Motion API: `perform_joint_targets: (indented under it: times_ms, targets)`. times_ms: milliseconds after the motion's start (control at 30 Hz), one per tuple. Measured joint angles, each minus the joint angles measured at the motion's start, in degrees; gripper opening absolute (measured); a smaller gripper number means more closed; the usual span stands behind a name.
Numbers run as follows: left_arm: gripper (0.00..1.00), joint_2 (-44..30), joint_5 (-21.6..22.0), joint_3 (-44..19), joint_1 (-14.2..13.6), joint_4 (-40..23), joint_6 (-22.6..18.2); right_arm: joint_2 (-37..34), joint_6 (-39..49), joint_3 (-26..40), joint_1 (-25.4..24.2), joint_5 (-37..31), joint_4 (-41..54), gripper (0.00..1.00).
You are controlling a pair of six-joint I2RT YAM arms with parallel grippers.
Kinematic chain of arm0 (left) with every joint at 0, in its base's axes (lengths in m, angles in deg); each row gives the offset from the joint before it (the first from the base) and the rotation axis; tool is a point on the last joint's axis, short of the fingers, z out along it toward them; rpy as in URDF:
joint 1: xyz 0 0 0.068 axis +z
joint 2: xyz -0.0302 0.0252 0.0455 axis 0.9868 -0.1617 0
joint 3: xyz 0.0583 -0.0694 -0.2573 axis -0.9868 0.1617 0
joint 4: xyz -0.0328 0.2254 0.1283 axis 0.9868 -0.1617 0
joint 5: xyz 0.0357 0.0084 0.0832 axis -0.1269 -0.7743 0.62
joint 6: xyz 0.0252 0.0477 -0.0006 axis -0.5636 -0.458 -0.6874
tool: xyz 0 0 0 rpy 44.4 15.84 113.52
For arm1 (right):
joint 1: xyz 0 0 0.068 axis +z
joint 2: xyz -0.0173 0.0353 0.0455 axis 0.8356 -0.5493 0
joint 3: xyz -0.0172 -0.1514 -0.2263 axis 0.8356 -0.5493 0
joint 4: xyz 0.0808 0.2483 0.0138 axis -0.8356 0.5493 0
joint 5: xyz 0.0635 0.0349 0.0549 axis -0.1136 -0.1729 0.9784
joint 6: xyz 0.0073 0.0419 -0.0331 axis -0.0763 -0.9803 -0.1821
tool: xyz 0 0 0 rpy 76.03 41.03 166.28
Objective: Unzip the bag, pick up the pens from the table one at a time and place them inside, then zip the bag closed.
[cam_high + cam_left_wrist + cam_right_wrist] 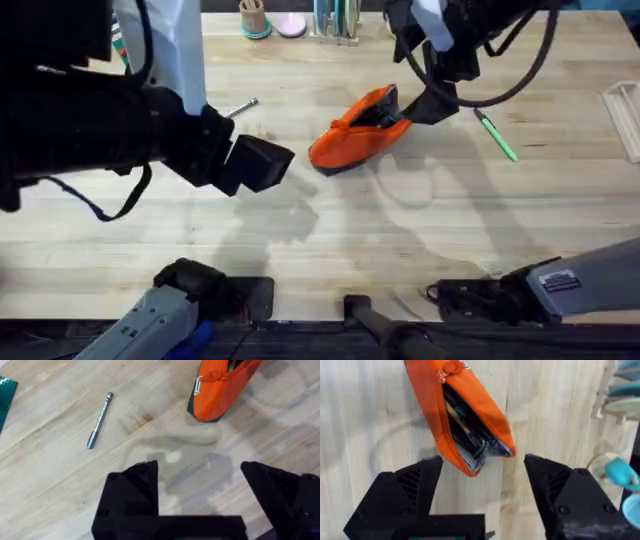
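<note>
The orange bag (pixel 358 132) lies unzipped mid-table, its mouth gaping, with dark contents showing inside (pixel 465 420). My right gripper (pixel 432 104) hovers at the bag's right end, open, with the fingers (pixel 417 485) on either side of that open end and nothing clamped. A green pen (pixel 497 137) lies on the table to the right of the bag. The silvery pen (pixel 240 107) (pixel 100 420) lies to the bag's left. My left gripper (pixel 262 163) (pixel 200 490) hangs open above bare wood, nearer than the silvery pen and left of the bag (pixel 222 387).
Along the table's far edge stand a cup with sticks (pixel 253 18), a pink dish (pixel 291 24) and a rack (pixel 338 20). A white object (pixel 625 115) sits at the right edge. A green mat corner (pixel 6 395) lies beyond the silvery pen.
</note>
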Motion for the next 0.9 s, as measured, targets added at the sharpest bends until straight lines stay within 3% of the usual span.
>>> perform_joint_targets:
  times_ms: [400, 900]
  targets:
    - [0.994, 0.0, 0.0, 0.0, 0.0, -0.01, 0.0, 1.13, -22.61, 9.68, 0.0, -3.44, 3.0, 0.996]
    - [0.995, 0.0, 0.0, 0.0, 0.0, 0.0, 0.0, 1.4, -42.25, 18.76, 0.0, -4.04, 19.09, 0.996]
